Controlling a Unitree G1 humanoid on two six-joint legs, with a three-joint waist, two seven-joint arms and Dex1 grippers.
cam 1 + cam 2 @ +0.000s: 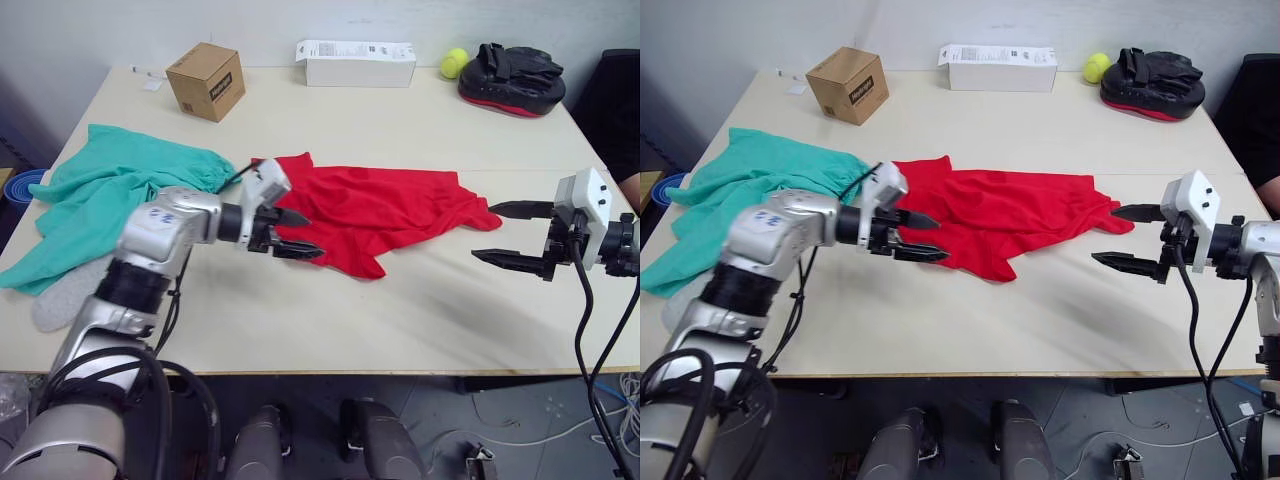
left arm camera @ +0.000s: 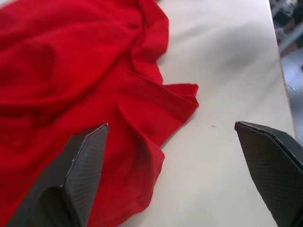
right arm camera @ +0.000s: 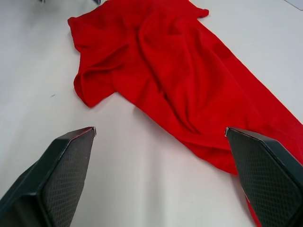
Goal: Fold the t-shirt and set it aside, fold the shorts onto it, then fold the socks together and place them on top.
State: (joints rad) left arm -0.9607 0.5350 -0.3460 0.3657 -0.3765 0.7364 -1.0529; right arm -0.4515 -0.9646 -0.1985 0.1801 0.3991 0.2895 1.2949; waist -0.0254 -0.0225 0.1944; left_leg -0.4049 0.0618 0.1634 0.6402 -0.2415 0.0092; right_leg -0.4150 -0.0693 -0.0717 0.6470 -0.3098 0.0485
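Left hand (image 1: 298, 233) spread over the t-shirt (image 1: 385, 208), lying lengthwise left-to-right.

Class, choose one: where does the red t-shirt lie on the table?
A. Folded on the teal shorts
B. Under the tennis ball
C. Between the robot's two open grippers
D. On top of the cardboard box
C: the t-shirt lies spread and crumpled between the left gripper and the right gripper, both open.

You have the t-shirt (image 1: 385, 215) mid-table (image 1: 330, 320). Left of the t-shirt lie the shorts (image 1: 105, 200), a sock (image 1: 65, 295) at their near edge. Behind the t-shirt stand a cardboard box (image 1: 206, 80), a carton (image 1: 357, 63), a ball (image 1: 454, 63) and a padded mitt (image 1: 511, 78).
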